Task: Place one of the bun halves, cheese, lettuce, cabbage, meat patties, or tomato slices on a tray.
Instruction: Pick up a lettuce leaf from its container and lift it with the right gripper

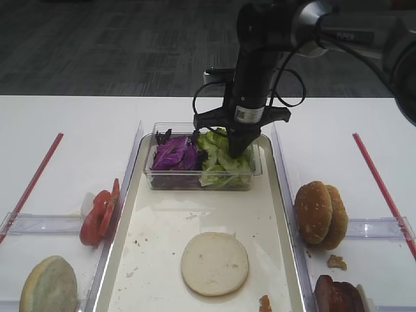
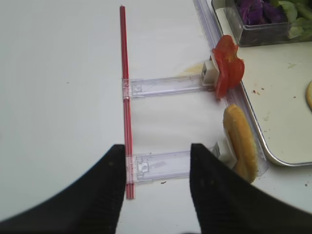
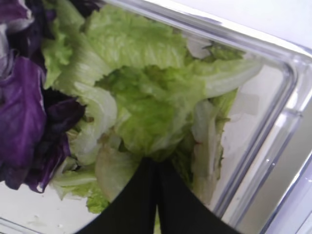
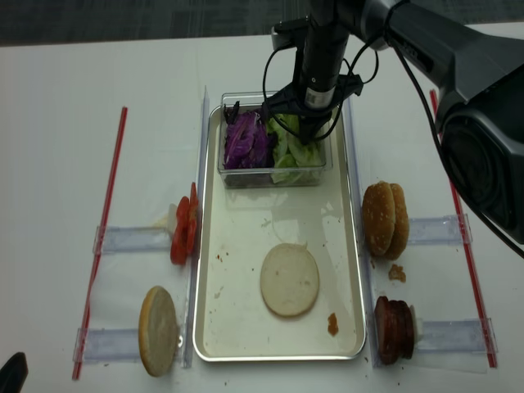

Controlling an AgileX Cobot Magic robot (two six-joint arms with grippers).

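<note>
My right gripper [image 1: 234,151] reaches down into the clear tub [image 1: 257,168] at the far end of the tray [image 1: 162,260]. Its jaws are shut on the lettuce [image 3: 146,97], with a sliver of green leaf pinched between them. Purple cabbage [image 1: 172,156] fills the tub's left half. A pale bun half [image 1: 214,263] lies cut face up on the tray. My left gripper [image 2: 157,161] hangs open over the bare table on the left, holding nothing. Cheese is out of view.
Tomato slices [image 1: 97,214] and a bun half [image 1: 49,286] stand in clear holders left of the tray. Sesame bun halves [image 1: 320,213] and meat patties [image 1: 338,296] stand on the right. Red strips [image 1: 32,182] run along both outer sides.
</note>
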